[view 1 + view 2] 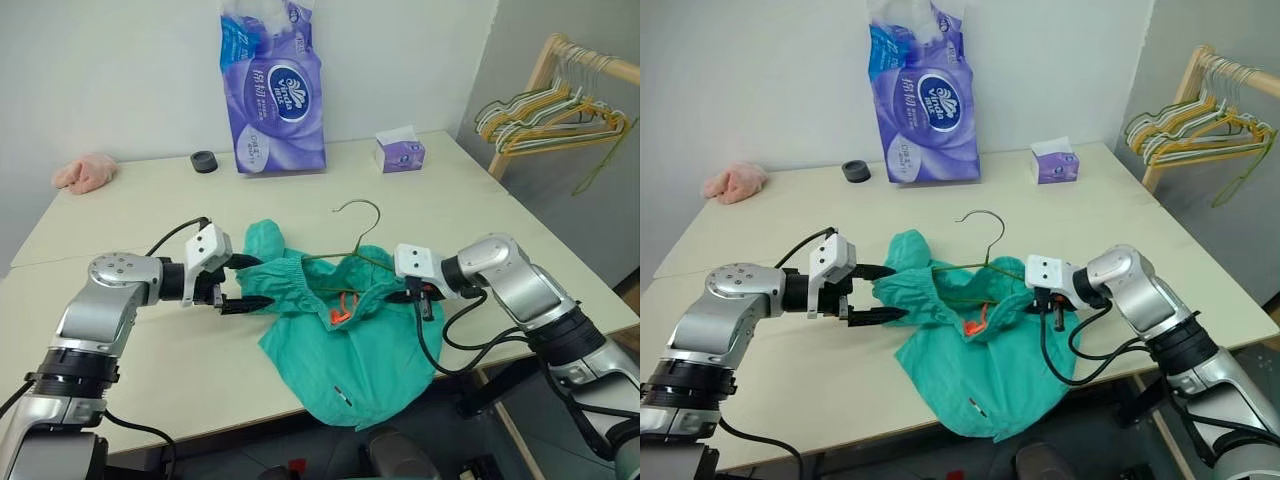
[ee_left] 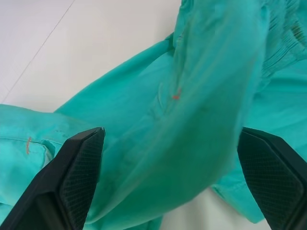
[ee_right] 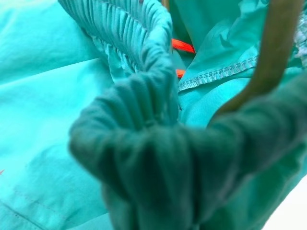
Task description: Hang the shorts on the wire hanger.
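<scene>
Left eye view: the teal-green cloth shorts with the gathered elastic waistband [image 1: 335, 345] are seen bunched on the pale bench [image 1: 120, 230], one leg draped over its near edge. The thin olive-green wire hanger with the hooked top [image 1: 358, 235] is partly threaded inside the waistband, its hook poking out toward the far side and standing up above the bench. The left gripper [image 1: 243, 283] is held just beside the left end of the waistband, its black fingers [image 2: 81, 177] spread wide with cloth lying between them but nothing clamped. The right gripper [image 1: 1052, 303] is pressed into the right end of the waistband, fingers closed on a fold of the gathered elastic; in the right wrist view the hanger's wire is seen running just beside that bunched fold.

The step in hand is judged to be pulling the waistband over the left shoulder of the hanger. For that to go well, the right grip should be kept firm so the wire is not dragged out, and the left fingers should be closed on the waistband's hem alone, not on the leg cloth below. The elastic would then be stretched outward and over the wire's end. A snag of the orange inner tag [image 1: 340, 310] or the drawstring on the wire is the risk to be watched
</scene>
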Robot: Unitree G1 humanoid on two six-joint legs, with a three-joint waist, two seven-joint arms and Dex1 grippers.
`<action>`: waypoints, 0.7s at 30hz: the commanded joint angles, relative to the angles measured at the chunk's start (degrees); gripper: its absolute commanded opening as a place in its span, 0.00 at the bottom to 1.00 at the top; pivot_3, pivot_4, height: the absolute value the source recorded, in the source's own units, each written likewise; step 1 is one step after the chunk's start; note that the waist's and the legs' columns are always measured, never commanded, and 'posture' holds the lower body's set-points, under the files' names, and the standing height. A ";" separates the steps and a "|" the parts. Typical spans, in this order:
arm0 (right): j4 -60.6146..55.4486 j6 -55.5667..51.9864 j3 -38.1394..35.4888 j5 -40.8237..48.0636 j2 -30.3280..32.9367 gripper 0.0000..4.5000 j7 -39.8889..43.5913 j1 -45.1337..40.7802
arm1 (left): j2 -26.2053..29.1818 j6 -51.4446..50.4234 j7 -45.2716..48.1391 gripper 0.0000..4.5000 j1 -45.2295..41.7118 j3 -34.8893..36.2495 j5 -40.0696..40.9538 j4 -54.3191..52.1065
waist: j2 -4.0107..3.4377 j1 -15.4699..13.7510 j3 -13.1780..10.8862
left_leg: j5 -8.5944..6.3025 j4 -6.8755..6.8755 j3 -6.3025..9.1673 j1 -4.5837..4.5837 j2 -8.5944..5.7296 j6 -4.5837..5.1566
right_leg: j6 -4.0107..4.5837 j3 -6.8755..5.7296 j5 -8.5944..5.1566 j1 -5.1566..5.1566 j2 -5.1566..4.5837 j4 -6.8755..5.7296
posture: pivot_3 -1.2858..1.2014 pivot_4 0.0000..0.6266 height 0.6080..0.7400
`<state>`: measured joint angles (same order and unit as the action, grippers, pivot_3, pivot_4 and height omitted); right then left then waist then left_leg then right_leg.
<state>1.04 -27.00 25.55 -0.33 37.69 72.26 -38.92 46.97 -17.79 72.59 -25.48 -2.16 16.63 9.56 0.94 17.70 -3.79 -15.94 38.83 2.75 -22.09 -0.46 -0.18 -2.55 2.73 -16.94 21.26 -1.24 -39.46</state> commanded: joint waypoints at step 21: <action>-4.96 -2.02 -3.28 3.32 4.33 0.00 0.61 2.11 | -3.38 6.83 -5.17 0.00 -2.00 -0.11 -3.76 5.03 | 0.00 0.01 0.00 | 0.00 0.00 0.01 -0.02 0.00 0.00 | 0.00 0.00 0.00 0.00 -0.01 0.00 | 0.38 0.03 1.00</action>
<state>-1.62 -29.10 24.81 1.64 40.77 72.18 -36.66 43.43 -11.88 68.96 -26.24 -4.32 13.34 14.30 0.93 17.71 -3.79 -15.94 38.83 2.75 -22.11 -0.46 -0.18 -2.55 2.73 -16.94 21.26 -1.26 -39.46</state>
